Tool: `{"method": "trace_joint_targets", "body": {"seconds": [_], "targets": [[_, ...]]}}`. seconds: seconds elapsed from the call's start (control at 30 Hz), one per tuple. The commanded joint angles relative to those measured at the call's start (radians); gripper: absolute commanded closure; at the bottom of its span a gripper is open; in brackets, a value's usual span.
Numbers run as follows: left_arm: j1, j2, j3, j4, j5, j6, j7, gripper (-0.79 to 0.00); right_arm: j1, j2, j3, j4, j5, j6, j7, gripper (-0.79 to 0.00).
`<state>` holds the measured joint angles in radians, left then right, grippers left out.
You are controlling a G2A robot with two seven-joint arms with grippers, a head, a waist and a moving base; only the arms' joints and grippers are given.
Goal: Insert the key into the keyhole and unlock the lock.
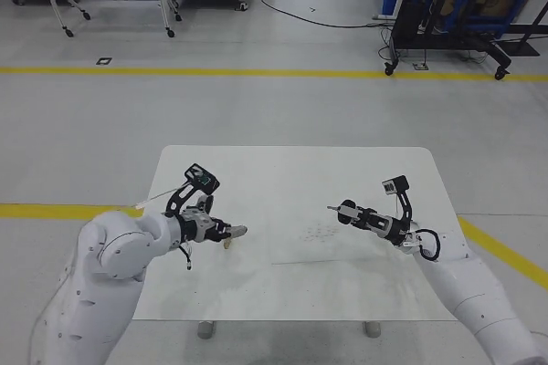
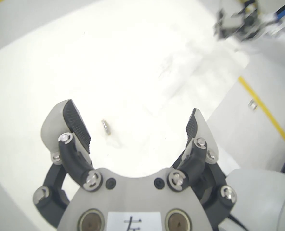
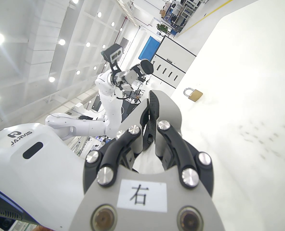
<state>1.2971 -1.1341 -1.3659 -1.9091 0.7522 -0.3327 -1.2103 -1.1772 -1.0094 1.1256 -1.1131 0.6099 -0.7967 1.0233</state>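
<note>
A small brass padlock (image 3: 193,94) with a silver shackle lies flat on the white table (image 1: 301,173), near its left side. In the left wrist view the padlock (image 2: 106,127) looks pale and washed out, on the table below and between the pads. My left gripper (image 2: 130,114) hangs well above it, open wide and holding nothing; from above, the left gripper (image 1: 236,232) is over the table's left part. My right gripper (image 1: 340,211) is held above the table's right half. The right gripper (image 3: 150,98) is shut, and a thin metal tip, the key (image 1: 330,209), sticks out toward the left.
Faint dark scuff marks (image 1: 321,233) dot the table's middle. Yellow floor lines (image 1: 274,71) run behind and beside the table. Wheeled frames and a dark cart (image 1: 447,36) stand far back on the floor.
</note>
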Motion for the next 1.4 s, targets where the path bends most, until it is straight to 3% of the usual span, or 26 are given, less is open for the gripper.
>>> {"method": "trace_joint_targets", "body": {"seconds": [0.0,0.07,0.17,0.27,0.33,0.43,0.57,0.7,0.73,0.8,0.83,1.33,1.37], "targets": [[-0.002,-0.001,0.048,0.050,0.075,-0.008,0.024,-0.785,0.000,0.000,0.000,0.000,0.000,0.000,0.000,0.000],[-0.017,-0.005,0.098,0.115,0.128,-0.009,0.050,-0.767,0.000,0.000,0.000,0.000,0.000,0.000,0.000,0.000],[-0.052,-0.012,0.167,0.194,0.198,0.020,0.065,-0.628,0.000,0.000,0.000,0.000,0.000,0.000,0.000,0.000],[-0.081,-0.018,0.212,0.240,0.215,0.051,0.050,-0.557,0.000,0.000,0.000,0.000,0.000,0.000,0.000,0.000],[-0.096,-0.020,0.222,0.256,0.230,0.073,0.051,-0.563,0.000,0.000,0.000,0.000,0.000,0.000,0.000,0.000],[-0.109,-0.021,0.233,0.286,0.258,0.089,0.056,-0.369,0.000,0.000,0.000,0.000,0.000,0.000,0.000,0.000],[-0.120,-0.022,0.243,0.297,0.254,0.105,0.050,-0.317,0.000,0.000,0.000,0.000,0.000,0.000,0.000,0.000],[-0.124,-0.023,0.255,0.301,0.263,0.122,0.041,-0.326,0.000,0.000,0.000,0.000,0.000,0.000,0.000,0.000],[-0.126,-0.023,0.256,0.304,0.260,0.123,0.040,-0.289,0.000,0.000,0.000,0.000,0.000,0.000,0.000,0.000],[-0.130,-0.023,0.259,0.310,0.255,0.123,0.041,-0.062,0.000,0.000,0.000,0.000,0.000,0.000,0.000,0.000],[-0.132,-0.023,0.261,0.314,0.255,0.123,0.041,0.000,0.000,0.000,0.000,0.000,0.000,0.000,0.000,0.000],[-0.172,-0.031,0.309,0.367,0.259,0.142,0.050,0.000,0.000,0.000,0.000,0.000,0.000,0.000,0.000,0.000],[-0.176,-0.032,0.312,0.369,0.256,0.143,0.049,-0.055,0.000,0.000,0.000,0.000,0.000,0.000,0.000,0.000]]}}
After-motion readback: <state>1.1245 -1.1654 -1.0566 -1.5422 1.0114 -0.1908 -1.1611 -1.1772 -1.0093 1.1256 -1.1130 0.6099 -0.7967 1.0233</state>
